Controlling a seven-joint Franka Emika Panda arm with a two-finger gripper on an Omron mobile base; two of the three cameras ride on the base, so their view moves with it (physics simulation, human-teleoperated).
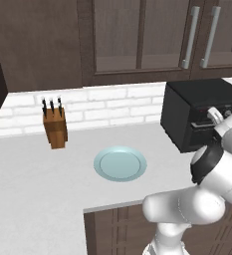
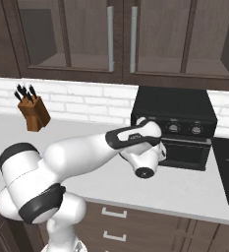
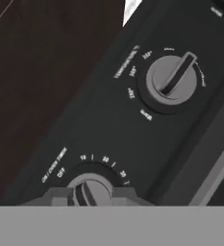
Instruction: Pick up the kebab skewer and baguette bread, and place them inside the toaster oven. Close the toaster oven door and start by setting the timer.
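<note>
Grey metal timer knob (image 3: 90,192) on black boxy toaster oven (image 2: 177,110): rigid, small, slick; best pinched across its raised ridge. Fingers (image 3: 56,197) flank knob; grip uncertain.

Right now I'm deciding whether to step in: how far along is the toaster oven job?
Nearly finished, it seems. The plate lies bare, and the toaster oven door looks shut; whether the food is inside cannot be seen. In hand: the hand sits at the timer knob, its fingertips either side of the knob's ridge. Left: confirming the timer is set, then pulling away.
</note>
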